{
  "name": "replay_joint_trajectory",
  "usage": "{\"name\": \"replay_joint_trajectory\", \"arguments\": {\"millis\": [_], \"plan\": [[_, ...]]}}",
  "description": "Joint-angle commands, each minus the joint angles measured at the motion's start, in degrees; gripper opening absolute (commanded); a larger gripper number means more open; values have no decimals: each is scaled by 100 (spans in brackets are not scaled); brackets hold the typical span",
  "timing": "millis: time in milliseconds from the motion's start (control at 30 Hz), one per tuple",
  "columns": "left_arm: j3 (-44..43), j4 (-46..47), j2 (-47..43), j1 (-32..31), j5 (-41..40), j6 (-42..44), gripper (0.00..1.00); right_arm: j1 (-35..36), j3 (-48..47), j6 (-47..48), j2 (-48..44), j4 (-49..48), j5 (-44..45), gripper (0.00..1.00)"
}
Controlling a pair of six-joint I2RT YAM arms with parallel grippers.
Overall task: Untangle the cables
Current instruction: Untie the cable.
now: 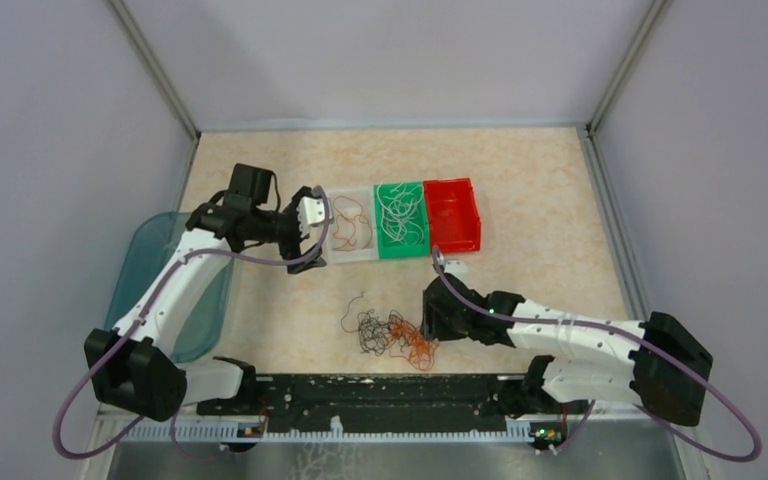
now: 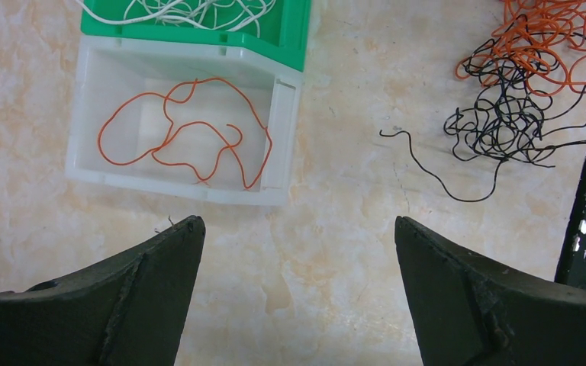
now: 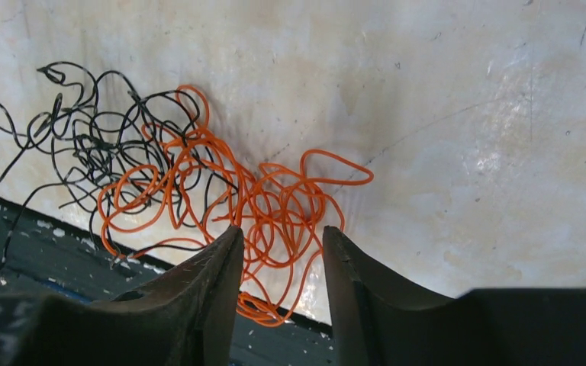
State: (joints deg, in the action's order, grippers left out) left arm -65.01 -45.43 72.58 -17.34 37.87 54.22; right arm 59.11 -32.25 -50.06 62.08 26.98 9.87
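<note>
Right claw (image 3: 282,232): jaws narrow, part-closed, with a gap showing between them. Orange loops (image 3: 275,202) of the tangle of cables (image 1: 392,335) lie in that gap and just beyond the fingertips. Whether either finger presses a strand cannot be told. Black strands (image 3: 107,137) of the same tangle spread to the left in the wrist view, apart from the claw. The tangle lies near the middle of the desk's (image 1: 560,200) near edge, and one orange loop overlaps the black rail (image 3: 38,252) there.

Left claw (image 2: 297,225): jaws wide, holding nothing, above bare desk just beside the white bin (image 2: 284,114), which contains one orange cable (image 2: 175,141). White cables (image 2: 183,9) lie in the green bin (image 2: 294,30), which is cut off at the frame's top. The red bin looks empty. From above, the right claw's fingertips are hidden under its wrist.
</note>
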Motion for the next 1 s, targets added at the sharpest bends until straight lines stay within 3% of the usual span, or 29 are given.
{"name": "replay_joint_trajectory", "arguments": {"millis": [0, 133, 267, 500, 733, 967], "plan": [[-115, -27, -53, -56, 59, -95, 99, 35, -156, 123, 253, -590, 442, 39], [-16, -25, -44, -124, -20, -61, 99, 30, -301, 311, 492, -710, 712, 15], [-113, -32, -42, -144, -5, -69, 99, -35, -739, 801, 497, -682, 917, 0], [-246, 44, -244, -164, 386, -456, 99, -446, -1746, 1940, 160, -1096, 412, 0], [-188, 588, -730, -163, 1003, -645, 99, -576, -2727, 2875, 139, -1727, -1197, 0], [76, 1448, -1156, -328, 1456, -1084, 97, -694, -3114, 2939, 373, -2220, -2601, 0]]}}
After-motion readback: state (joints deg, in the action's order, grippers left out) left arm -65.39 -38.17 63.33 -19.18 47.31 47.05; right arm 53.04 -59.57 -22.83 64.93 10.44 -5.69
